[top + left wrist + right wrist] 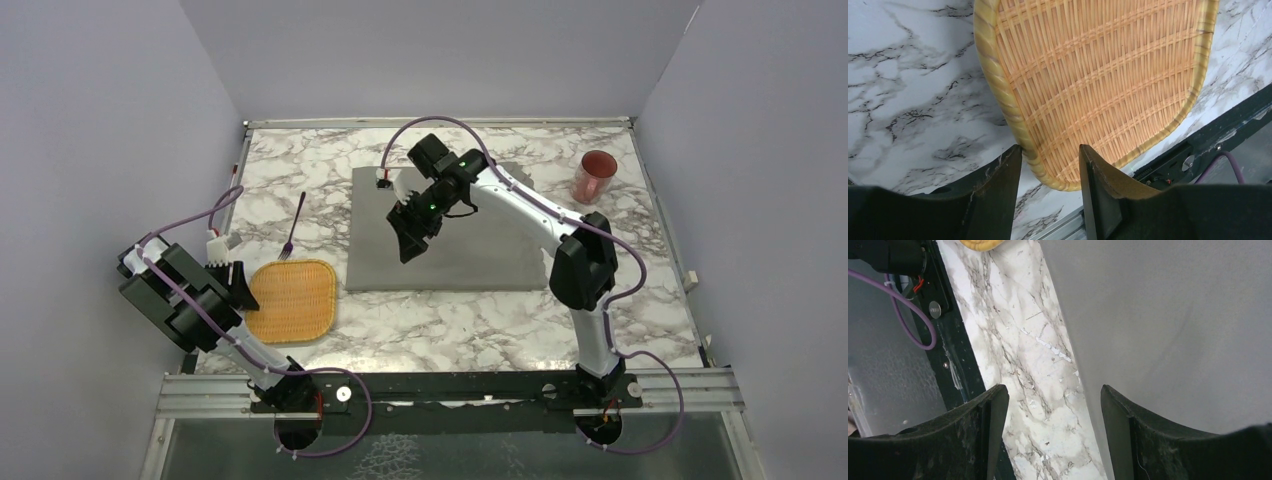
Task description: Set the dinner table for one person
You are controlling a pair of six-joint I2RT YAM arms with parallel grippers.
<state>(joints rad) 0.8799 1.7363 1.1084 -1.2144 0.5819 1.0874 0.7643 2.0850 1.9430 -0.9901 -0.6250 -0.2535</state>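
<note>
Two arms work over the table (450, 320), which fills the floor ahead of their bases. The left gripper (1049, 150) has its jaws apart, straddling the tray (1098, 75) rim. The right gripper (1053, 390) hangs with jaws wide and nothing between them, above the mat (1173, 315) edge. The fork (295, 225) is just past the tray, and the cup (597, 175) is far right.

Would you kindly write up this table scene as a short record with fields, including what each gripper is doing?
surface: white-and-grey marble dinner table
centre: grey rectangular cloth placemat
near left: yellow woven wicker tray, flat on the marble
left of placemat: purple fork
far right: red translucent cup, upright
left gripper: open, jaws straddling the tray's rim
right gripper: open, empty, above the placemat's edge
</note>
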